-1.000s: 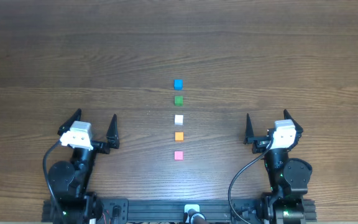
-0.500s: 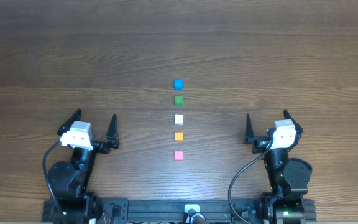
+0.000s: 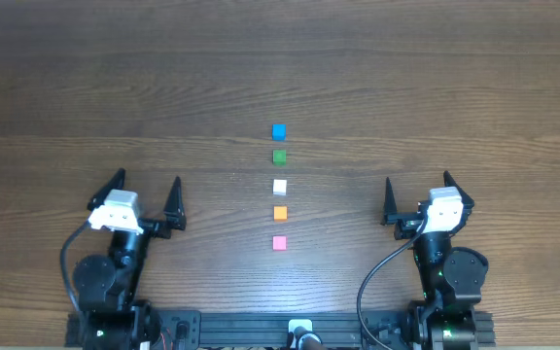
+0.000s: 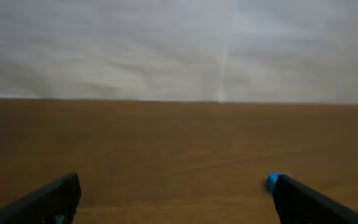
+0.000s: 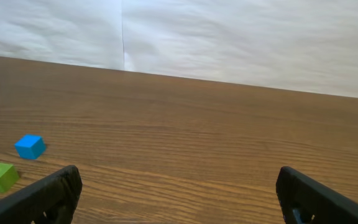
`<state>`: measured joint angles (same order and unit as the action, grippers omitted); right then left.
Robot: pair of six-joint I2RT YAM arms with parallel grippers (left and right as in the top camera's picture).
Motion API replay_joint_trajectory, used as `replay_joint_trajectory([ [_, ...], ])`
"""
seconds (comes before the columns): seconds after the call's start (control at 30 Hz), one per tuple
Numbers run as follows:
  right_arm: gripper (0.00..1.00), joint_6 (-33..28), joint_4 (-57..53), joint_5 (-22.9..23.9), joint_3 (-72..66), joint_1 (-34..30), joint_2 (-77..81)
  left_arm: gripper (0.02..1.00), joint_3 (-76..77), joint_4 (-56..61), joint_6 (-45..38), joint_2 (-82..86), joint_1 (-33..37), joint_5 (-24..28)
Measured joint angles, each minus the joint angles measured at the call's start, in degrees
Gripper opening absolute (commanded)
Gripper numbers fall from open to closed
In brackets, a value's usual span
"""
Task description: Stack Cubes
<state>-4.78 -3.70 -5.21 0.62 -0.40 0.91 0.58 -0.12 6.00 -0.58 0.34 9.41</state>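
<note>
1. Five cubes, one of each colour, all single and none stacked: blue cube (image 3: 278, 131), green cube (image 3: 279, 157), white cube (image 3: 280, 187), orange cube (image 3: 280, 212), pink cube (image 3: 279, 242).
2. They lie flat on the bench (image 3: 406, 78) in one straight file. The file's long axis runs from near the arm bases out toward the far side of the bench, on the midline between the two arms.
3. Order from far to near: blue, green, white, orange, pink. Blue is farthest from the bases, pink closest.
4. Neighbours sit close but apart, with bare wood showing in each gap and no two touching. A single cube has no long axis of its own. In the top view their edges look roughly squared with the file.
5. Left gripper (image 3: 148, 185) is well to the left of the file, about level with the white and orange cubes. Its fingers are spread wide with nothing between them and point away from the base.
6. Right gripper (image 3: 417, 185) mirrors it on the right side, at the same level. Fingers are also wide apart and hold nothing.
7. Two arms, two grippers, four dark fingers in all — neither gripper touches a cube.
8. Left wrist view: the blue cube peeks out just beside one finger, partly hidden by it.
9. Right wrist view: the blue and green cubes sit off to one side on the wood, blue farther out than green.
10. A pale backdrop (image 5: 229, 43) stands behind the bench's far edge in both wrist views.
</note>
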Motion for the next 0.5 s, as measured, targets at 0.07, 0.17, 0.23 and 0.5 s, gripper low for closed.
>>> replay_joint_trajectory([
  [0.07,0.991,0.0,0.0,0.0,0.0,0.0,0.0,0.998,0.0,0.7,2.6,0.0,0.0,0.0],
  [0.17,0.993,0.0,0.0,0.0,0.0,0.0,0.0,0.998,0.5,0.2,6.1,0.0,0.0,0.0],
  [0.23,0.993,0.0,0.0,0.0,0.0,0.0,0.0,0.996,2.3,-2.0,7.8,0.0,0.0,0.0],
  [0.5,0.993,0.0,0.0,0.2,0.0,0.0,0.0,1.000,26.9,-23.4,10.2,-5.5,0.0,-1.6],
])
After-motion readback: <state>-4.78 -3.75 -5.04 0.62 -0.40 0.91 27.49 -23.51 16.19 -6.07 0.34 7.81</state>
